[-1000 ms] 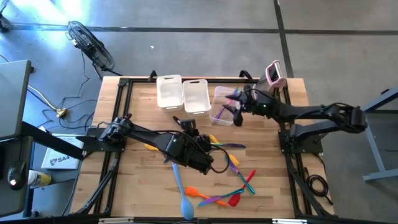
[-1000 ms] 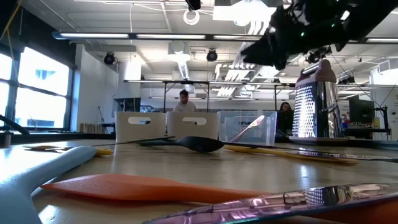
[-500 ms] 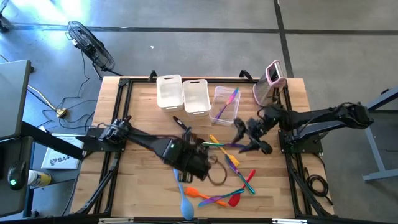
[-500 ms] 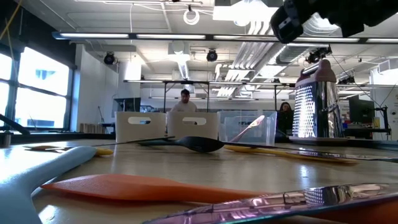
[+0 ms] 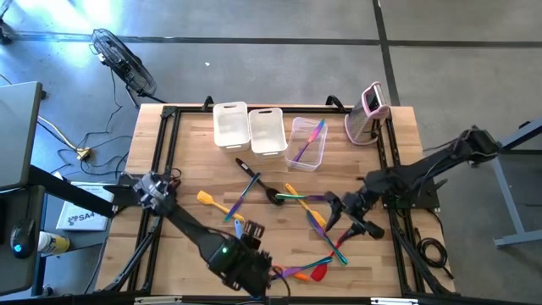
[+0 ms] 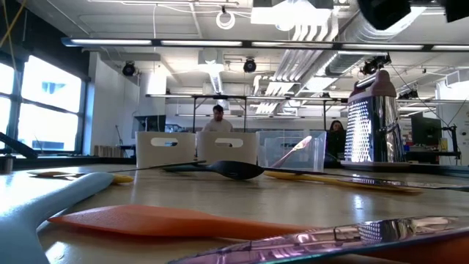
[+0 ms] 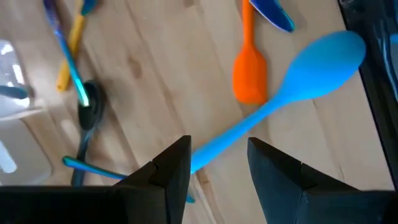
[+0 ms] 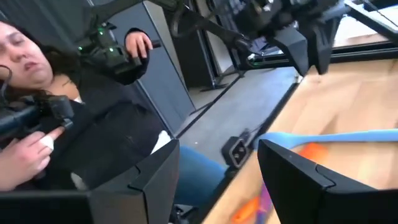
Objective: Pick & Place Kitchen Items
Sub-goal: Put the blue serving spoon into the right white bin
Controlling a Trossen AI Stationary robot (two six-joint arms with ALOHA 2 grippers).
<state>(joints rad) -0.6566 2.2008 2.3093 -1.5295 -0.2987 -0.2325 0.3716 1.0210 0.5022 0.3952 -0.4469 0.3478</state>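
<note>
Your left claw (image 7: 217,165) has swung from mid-counter to the near edge — prongs parted, holding nothing, above the smooth blue spoon (image 7: 292,87). Your right claw (image 5: 345,219) has left the far clear tub (image 5: 306,142) for the scattered utensils — open, empty.

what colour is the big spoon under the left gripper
Light blue; the spoon shows best in the left wrist view.
</note>
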